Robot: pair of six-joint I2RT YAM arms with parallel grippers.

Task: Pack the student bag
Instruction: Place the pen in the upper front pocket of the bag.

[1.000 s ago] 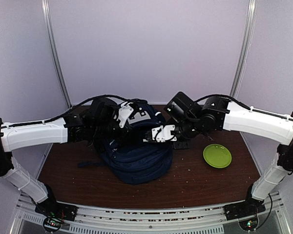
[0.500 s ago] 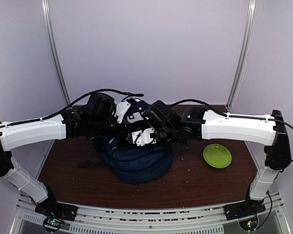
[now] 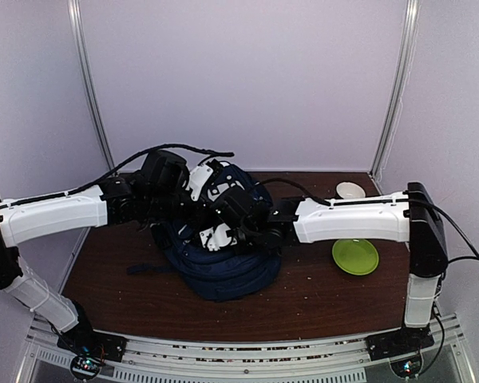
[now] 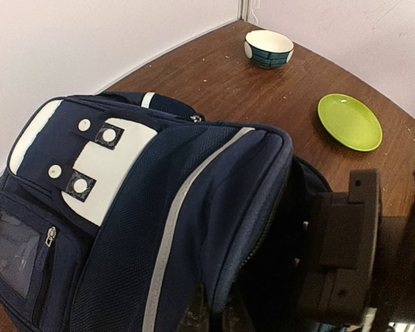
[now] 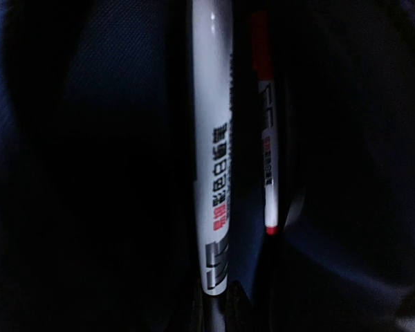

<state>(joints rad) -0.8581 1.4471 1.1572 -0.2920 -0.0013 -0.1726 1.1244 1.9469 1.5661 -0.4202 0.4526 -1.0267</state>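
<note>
Hold student bag (image 3: 223,275), mid-frame on worktop (image 3: 319,295), agape with left gripper (image 4: 211,317) pinching its flap edge. Sink right gripper (image 5: 218,308), clamped on white marker (image 5: 211,138), deeper beside red pen (image 5: 265,138); release clear of fabric.

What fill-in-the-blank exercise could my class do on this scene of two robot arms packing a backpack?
1. The student bag lies on a brown table, and its fabric is mainly ____ in colour.
2. The flat plate to the right of the bag is ____.
3. Inside the bag, the right gripper holds a ____ marker with printed lettering.
4. The bowl stands near the table's far ____ corner.

Missing words: navy blue; green; white; right.
</note>
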